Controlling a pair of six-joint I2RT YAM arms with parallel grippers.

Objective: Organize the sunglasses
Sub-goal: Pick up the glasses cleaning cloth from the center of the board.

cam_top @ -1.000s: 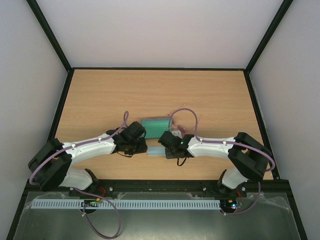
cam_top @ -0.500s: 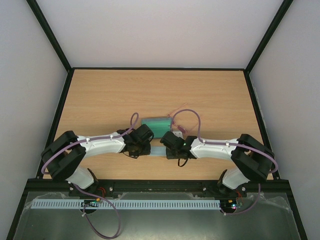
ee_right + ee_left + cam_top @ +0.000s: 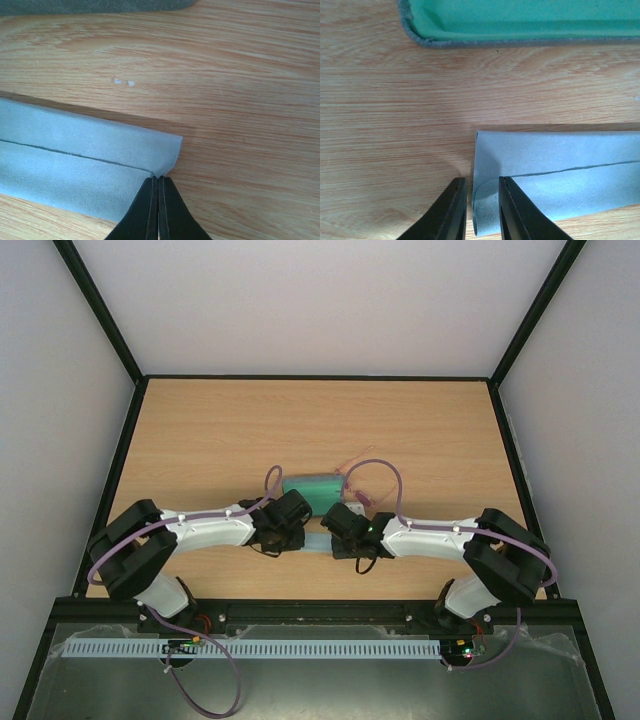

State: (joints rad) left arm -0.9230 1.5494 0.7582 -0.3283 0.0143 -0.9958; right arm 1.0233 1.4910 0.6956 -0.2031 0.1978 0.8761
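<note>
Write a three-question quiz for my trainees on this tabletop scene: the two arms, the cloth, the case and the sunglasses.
1. True or false: the sunglasses lie inside the case.
2. Multiple choice: what is the right tool shut on? A. the case; B. the cloth; C. the sunglasses.
3. Fill in: the fingers of the left tool stand slightly ___, with the cloth's edge between them.

Key
1. False. They lie on the table by the open case's right end.
2. B. It pinches a corner of the folded cloth.
3. apart
</note>
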